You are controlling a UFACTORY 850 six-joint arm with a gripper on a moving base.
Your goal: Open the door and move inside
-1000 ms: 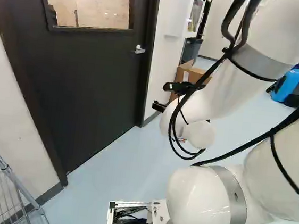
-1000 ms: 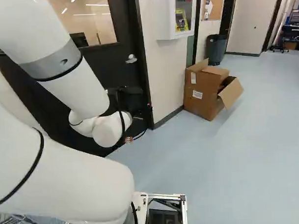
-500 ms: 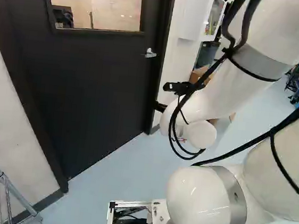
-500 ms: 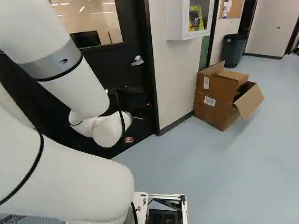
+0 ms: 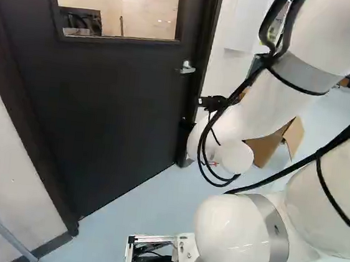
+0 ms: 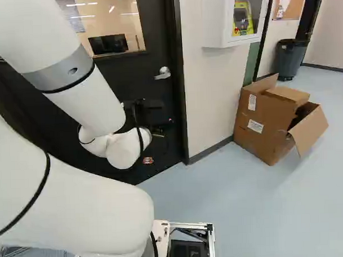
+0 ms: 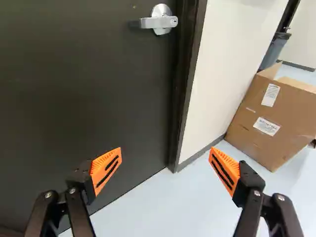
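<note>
The closed door (image 5: pixel 115 100) fills the left base view's upper left, its lever handle (image 5: pixel 186 68) beside the frame's edge (image 7: pixel 191 59). Before it, the gripper (image 6: pixel 159 137) stands spread wide. Floor (image 6: pixel 225 200) opens lower right in the right base view, below the box (image 6: pixel 267 125). The base has moved; the arm holds its pose.

Door (image 5: pixel 113 93) closed, window (image 5: pixel 131 14) in upper half, lever (image 5: pixel 186 68) near right edge. Arm (image 5: pixel 258 115) right of middle, box (image 5: pixel 264 150) behind it. Rack (image 5: pixel 11 236) lower left.
</note>
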